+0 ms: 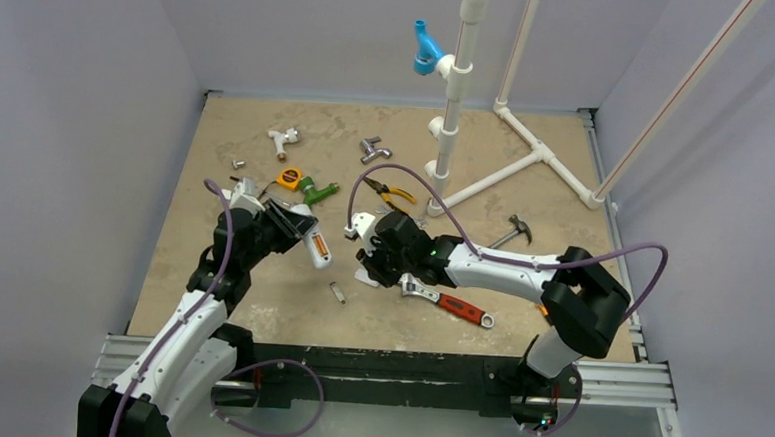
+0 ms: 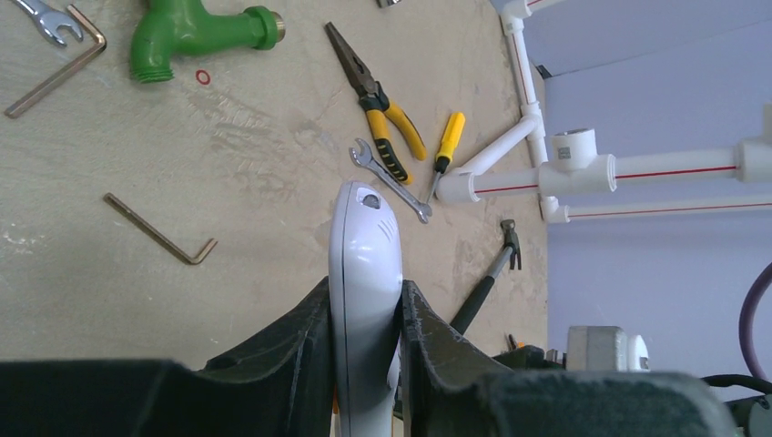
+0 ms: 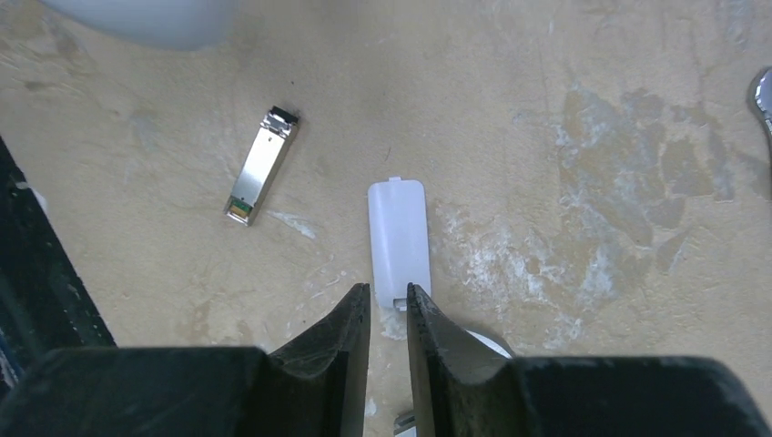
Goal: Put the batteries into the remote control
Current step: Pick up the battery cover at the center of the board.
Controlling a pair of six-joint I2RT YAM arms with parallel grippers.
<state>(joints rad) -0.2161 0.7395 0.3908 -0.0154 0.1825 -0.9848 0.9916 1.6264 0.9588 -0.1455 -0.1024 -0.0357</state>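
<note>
Left gripper (image 2: 365,286): black, matte, finely textured fingers (image 2: 296,360) are clamping the remote (image 2: 365,241) from both sides, with no gap showing at either pad. The remote is glossy white plastic and is pointing up the middle of the left wrist frame. Its tip is rounded, with a small dark window and a thin seam down the edge. In the top view it is sitting left of centre, tilted, and an orange strip is showing in its upward face: the batteries (image 1: 318,247). At this size they are not separating into two.

Right gripper (image 3: 389,288): the fingers (image 3: 344,339) are standing nearly closed with a narrow slit between the tips. The near end of the cover (image 3: 398,228) is sitting right at that slit. I cannot tell whether the tips are pinching it. The cover is a flat white rounded rectangle with a small tab at its far end, and it is lying on the table (image 3: 601,100).

Outward, right wrist frame: a silvery, boxy metal module (image 3: 261,165) is lying up and to the left of the cover. The table is beige and mottled, with scuffed darker patches at the right.

Outward, left wrist frame: yellow-handled pliers (image 2: 380,105), a steel spanner (image 2: 391,182) and a yellow screwdriver (image 2: 445,146) are lying above the remote tip. A glossy green tap (image 2: 196,36) is lying at upper left, and a bronze hex key (image 2: 159,229) at the left.
</note>
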